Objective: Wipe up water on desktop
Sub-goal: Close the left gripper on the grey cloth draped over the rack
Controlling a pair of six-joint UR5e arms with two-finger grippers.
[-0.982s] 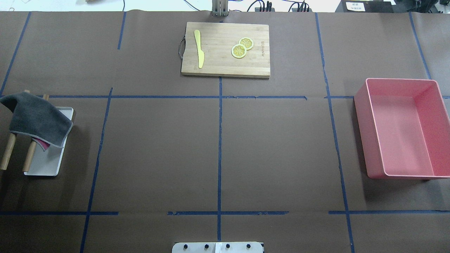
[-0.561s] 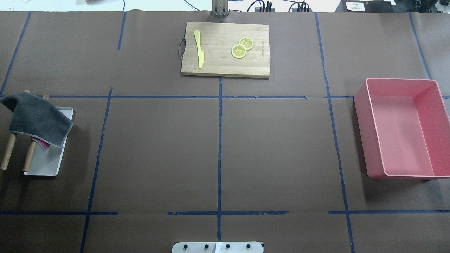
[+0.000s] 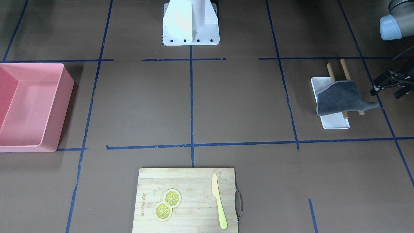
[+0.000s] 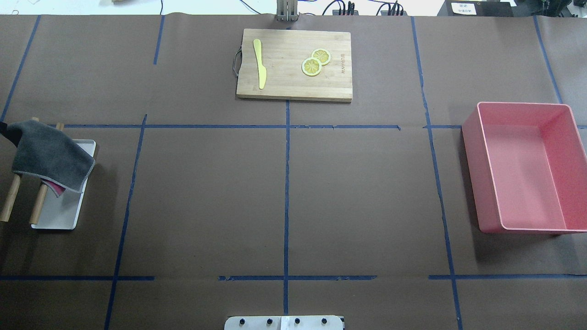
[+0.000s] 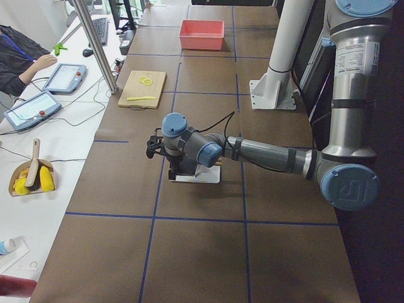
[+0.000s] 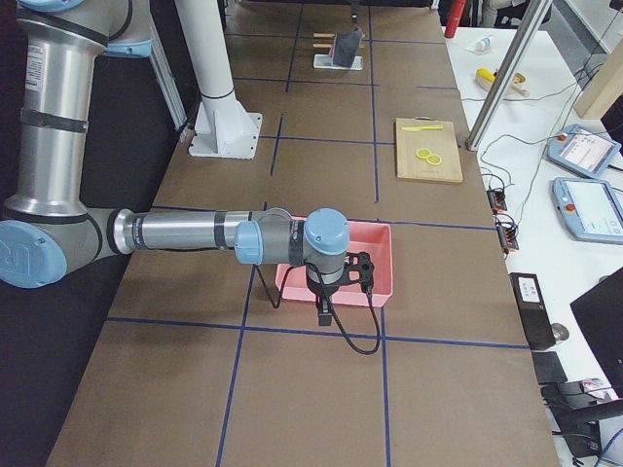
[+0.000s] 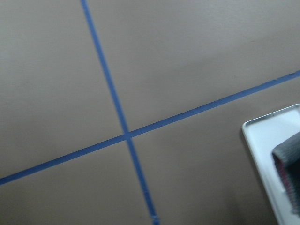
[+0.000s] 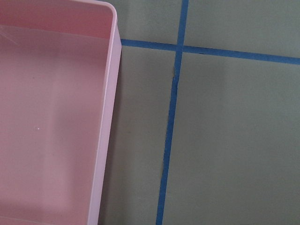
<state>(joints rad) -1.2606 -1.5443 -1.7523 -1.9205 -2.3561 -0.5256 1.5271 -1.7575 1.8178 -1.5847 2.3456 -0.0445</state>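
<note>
The desktop [image 4: 206, 197] lies under both arms. The grey cloth [image 4: 50, 156], draped on the rack [image 4: 10, 199] at its left end, is unchanged at the outer corner. The left gripper [image 3: 385, 95] beside that corner appears spread. The right gripper [image 6: 362, 270] is open.

Blue-gridded brown desktop [image 4: 206, 197], pink bin [image 4: 474, 174], dark grey cloth [image 4: 48, 156], white tray [image 4: 59, 215]

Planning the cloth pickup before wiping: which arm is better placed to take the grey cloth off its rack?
Left. The left end effector is right beside the grey cloth on the wooden rack; the right end effector hangs by the pink bin at the other end of the desktop.
</note>
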